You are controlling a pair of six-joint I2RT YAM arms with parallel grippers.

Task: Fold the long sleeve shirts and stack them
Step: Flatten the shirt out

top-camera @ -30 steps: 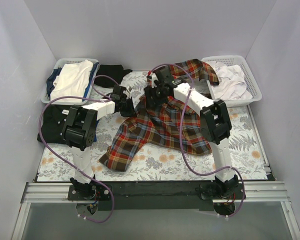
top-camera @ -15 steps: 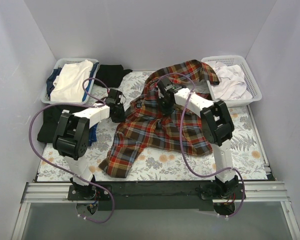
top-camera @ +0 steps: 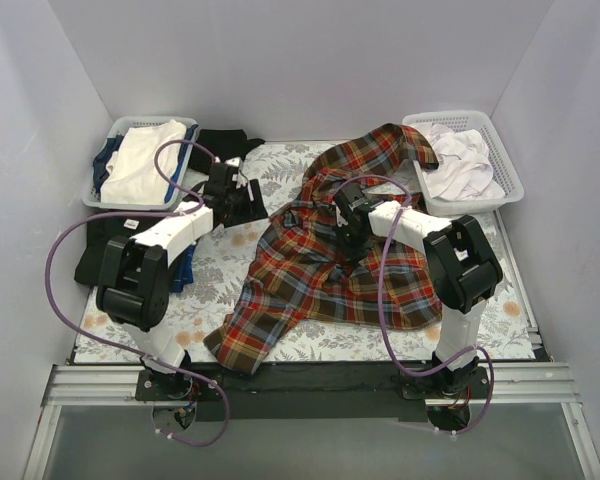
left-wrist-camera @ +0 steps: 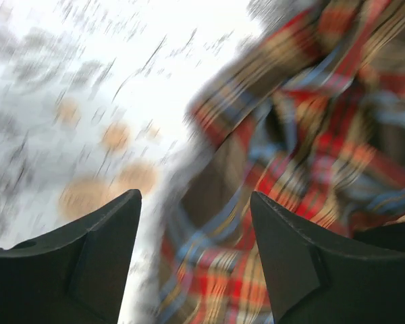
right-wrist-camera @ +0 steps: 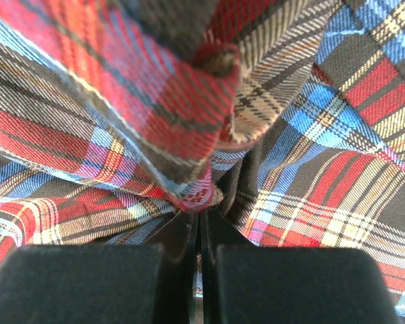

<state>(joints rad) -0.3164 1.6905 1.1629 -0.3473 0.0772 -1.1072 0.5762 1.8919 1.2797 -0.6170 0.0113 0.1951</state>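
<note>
Since a moment ago, our left gripper has swung to the upper left and let go. Its black pointed fingers stand apart with nothing between them. Our right gripper has dropped onto the plaid shirt and pinches a soft fold tight. That shirt lies crumpled across the middle of the flowery table. A black shirt lies flat at the left.
</note>
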